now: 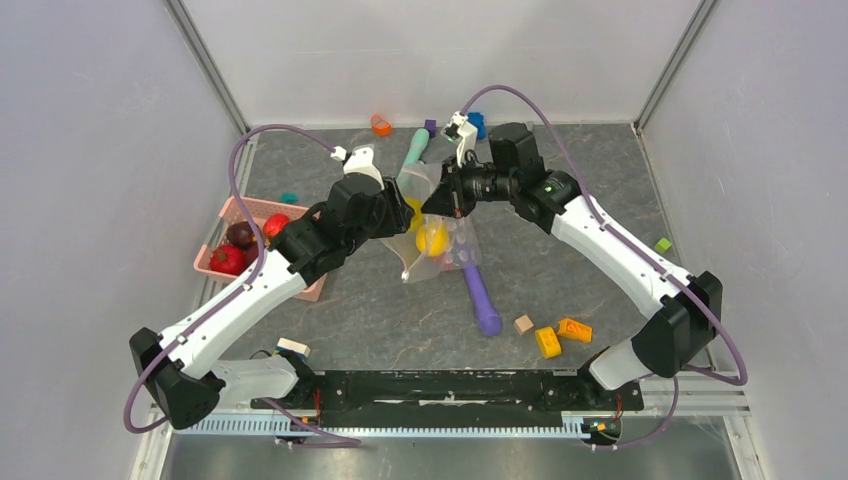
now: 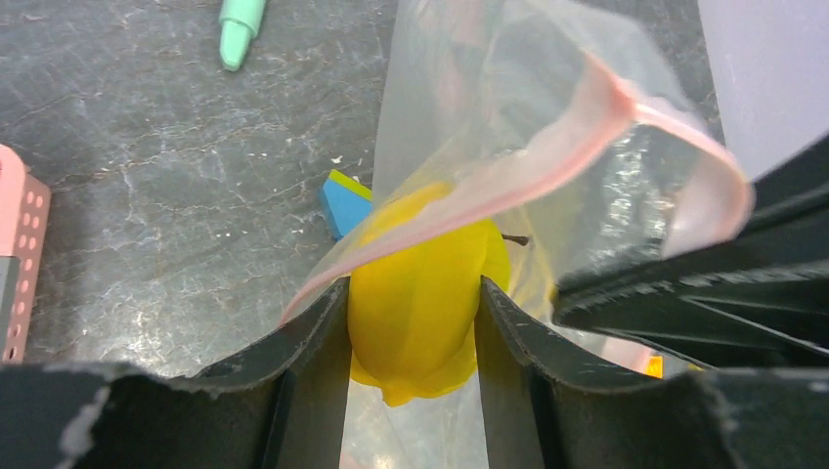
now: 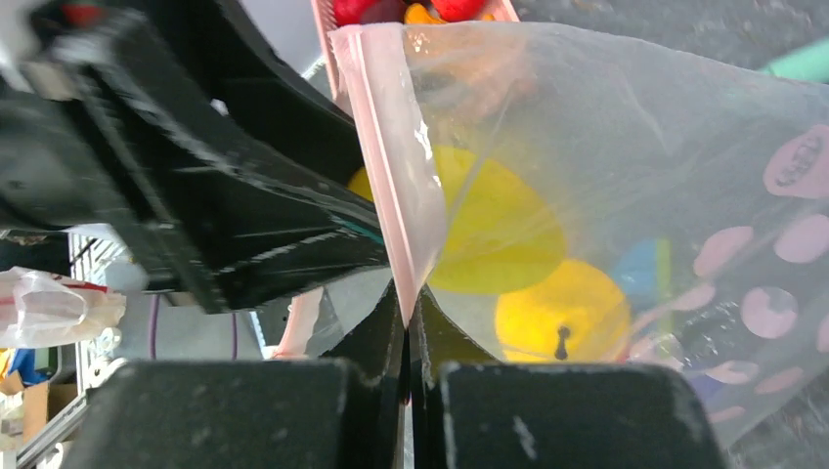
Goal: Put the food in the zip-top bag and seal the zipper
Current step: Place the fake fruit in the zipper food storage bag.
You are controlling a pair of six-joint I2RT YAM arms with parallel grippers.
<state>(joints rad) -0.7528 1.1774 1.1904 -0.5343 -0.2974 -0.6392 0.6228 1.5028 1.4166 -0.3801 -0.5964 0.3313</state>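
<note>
Your left gripper (image 2: 413, 293) grasps a yellow toy fruit (image 2: 415, 342) between both fingers, right at the mouth of the zip-top bag (image 3: 635, 147); the fruit's far end sits behind the clear film. Your right gripper (image 3: 408, 313) is clenched on the pink zipper (image 3: 391, 147) strip, holding that edge of the bag up off the table. A second yellow fruit (image 3: 562, 313), with a small dark stem, lies inside the bag. Over by your left arm, the pink basket (image 1: 255, 208) holds a red fruit (image 1: 227, 260) and a maroon fruit (image 1: 240, 234). A purple stick (image 1: 482, 295) lies on the table just beside the bag.
</note>
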